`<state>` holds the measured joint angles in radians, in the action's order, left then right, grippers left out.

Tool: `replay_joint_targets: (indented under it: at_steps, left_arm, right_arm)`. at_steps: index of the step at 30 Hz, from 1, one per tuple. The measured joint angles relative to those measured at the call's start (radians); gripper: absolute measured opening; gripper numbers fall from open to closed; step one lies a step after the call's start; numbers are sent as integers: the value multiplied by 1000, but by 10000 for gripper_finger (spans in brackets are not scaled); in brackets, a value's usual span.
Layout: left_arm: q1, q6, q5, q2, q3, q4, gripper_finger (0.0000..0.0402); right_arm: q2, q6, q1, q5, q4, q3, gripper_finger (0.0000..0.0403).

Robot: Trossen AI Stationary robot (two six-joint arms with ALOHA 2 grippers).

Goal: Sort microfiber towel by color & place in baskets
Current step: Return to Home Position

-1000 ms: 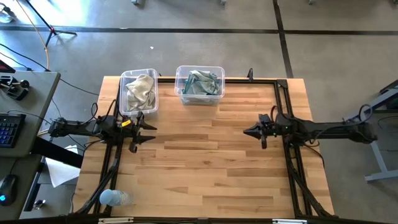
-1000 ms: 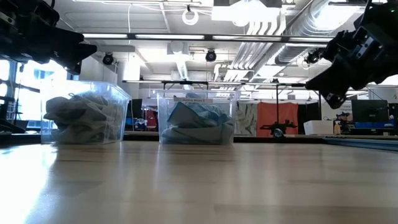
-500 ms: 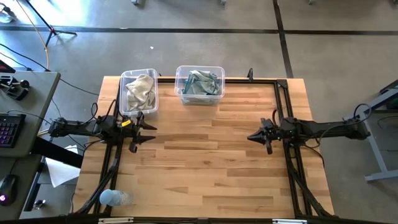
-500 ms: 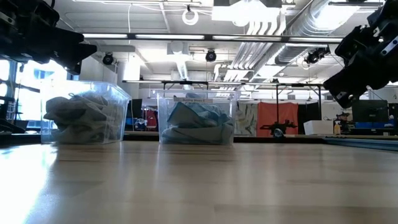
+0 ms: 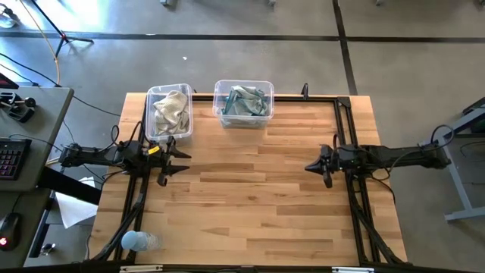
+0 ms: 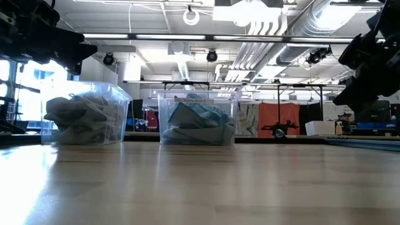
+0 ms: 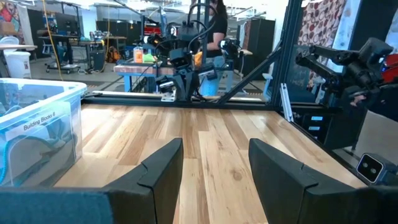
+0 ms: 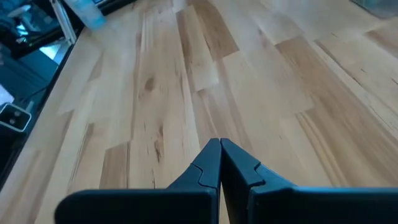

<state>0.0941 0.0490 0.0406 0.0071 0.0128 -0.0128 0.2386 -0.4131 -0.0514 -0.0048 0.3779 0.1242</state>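
Two clear tubs stand at the table's far edge. The left basket (image 5: pixel 168 111) holds beige-grey towels (image 5: pixel 171 111); it also shows in the low view (image 6: pixel 84 120). The right basket (image 5: pixel 243 104) holds pale teal-blue towels (image 5: pixel 243 100), also seen in the low view (image 6: pixel 199 122). My left gripper (image 5: pixel 182 161) is open and empty above the table's left side, just near of the left basket. My right gripper (image 5: pixel 309 166) is shut and empty above the table's right side; its wrist view shows the fingertips (image 8: pixel 219 149) together over bare wood.
A clear plastic bottle (image 5: pixel 139 241) lies at the table's near left corner. Black frame rails (image 5: pixel 356 205) run along the table's left, right and far edges. The wooden tabletop (image 5: pixel 250 205) between the arms is bare.
My right gripper has drawn back toward the table's right edge and a little toward the near edge, fingers staying shut. The towels and baskets have not moved.
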Motion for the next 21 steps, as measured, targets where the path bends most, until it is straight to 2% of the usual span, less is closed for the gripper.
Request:
replay_joint_targets:
  at_steps: [8,14,21]
  left_arm:
    - [0,0,0,0,0,0,170]
    - [0,1,0,0,0,0,170]
    - [0,2,0,0,0,0,170]
  right_arm:
    - [0,-8,-36,0,13,0,0]
    - [0,-5,-37,83,-17,0,0]
    - [0,53,-37,91,-9,0,0]
